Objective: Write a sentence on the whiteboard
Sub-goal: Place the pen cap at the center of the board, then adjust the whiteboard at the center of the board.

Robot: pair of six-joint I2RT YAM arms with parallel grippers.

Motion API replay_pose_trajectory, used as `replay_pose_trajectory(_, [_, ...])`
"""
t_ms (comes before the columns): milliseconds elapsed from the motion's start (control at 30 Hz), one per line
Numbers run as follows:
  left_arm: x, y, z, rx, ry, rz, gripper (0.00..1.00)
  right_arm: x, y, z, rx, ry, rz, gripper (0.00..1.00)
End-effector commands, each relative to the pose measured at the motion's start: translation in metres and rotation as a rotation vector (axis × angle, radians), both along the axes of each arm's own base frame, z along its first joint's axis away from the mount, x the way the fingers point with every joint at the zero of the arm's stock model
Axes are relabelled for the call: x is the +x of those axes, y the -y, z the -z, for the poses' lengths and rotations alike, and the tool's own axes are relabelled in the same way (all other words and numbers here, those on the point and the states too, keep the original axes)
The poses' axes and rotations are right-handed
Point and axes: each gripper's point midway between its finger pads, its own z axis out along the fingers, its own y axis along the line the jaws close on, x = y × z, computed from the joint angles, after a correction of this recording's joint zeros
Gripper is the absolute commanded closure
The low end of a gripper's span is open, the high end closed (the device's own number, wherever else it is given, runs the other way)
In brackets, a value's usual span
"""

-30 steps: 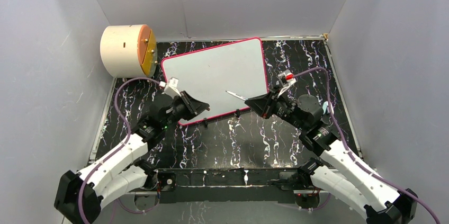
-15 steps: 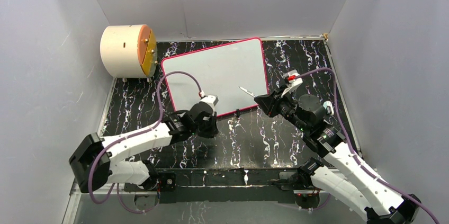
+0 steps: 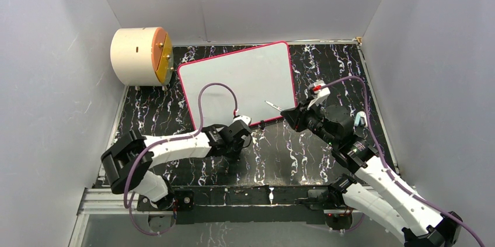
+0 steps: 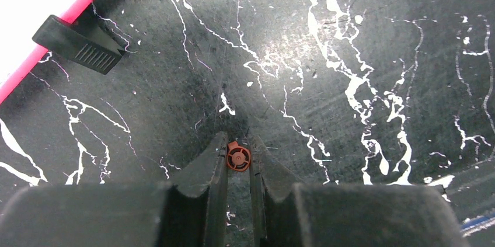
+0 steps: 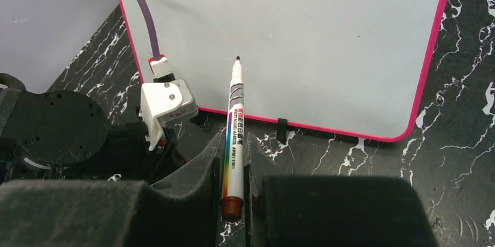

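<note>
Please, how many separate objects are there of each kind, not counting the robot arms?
whiteboard: 1
whiteboard marker: 1
small reddish-brown cap: 1
cream cylinder with orange face: 1
small teal-and-white object: 1
Total: 5

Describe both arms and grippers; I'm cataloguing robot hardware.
Left arm and right arm: white shell links, black joints. Purple cables end in red plugs on white wrist camera blocks. Left gripper and right gripper: black, wedge-shaped fingers.

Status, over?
Left gripper jaws shut on small reddish-brown cap. Right gripper jaws shut on white marker, tip over blank pink-rimmed whiteboard. Purple cable loops over board.
</note>
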Motion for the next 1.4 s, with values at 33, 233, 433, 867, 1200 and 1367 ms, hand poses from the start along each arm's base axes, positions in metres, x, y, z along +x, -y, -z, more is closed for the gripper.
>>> replay_pose_trajectory(33, [0.011, 0.0, -0.002, 0.057, 0.043, -0.008, 0.95, 0.006, 0.003, -0.014, 0.023, 0.072, 0.023, 1.0])
replay_pose_trajectory(233, [0.015, 0.003, -0.007, 0.047, 0.059, -0.017, 0.81, 0.006, 0.005, -0.014, 0.003, 0.08, 0.026, 1.0])
replay_pose_trajectory(433, [0.019, 0.005, -0.019, 0.019, 0.088, -0.027, 0.63, 0.002, 0.006, -0.016, -0.01, 0.071, 0.012, 1.0])
replay_pose_trajectory(867, [0.045, -0.011, -0.109, -0.071, 0.324, -0.1, 0.26, 0.001, 0.005, -0.01, -0.028, 0.047, 0.004, 1.0])
replay_pose_trajectory(1200, [0.093, -0.046, -0.201, -0.002, 0.558, -0.167, 0.15, 0.008, 0.0, -0.007, -0.095, 0.038, -0.02, 1.0])
replay_pose_trajectory(1367, [0.125, -0.074, -0.244, -0.066, 0.607, -0.237, 0.15, 0.005, -0.004, -0.023, -0.071, 0.103, -0.055, 1.0])
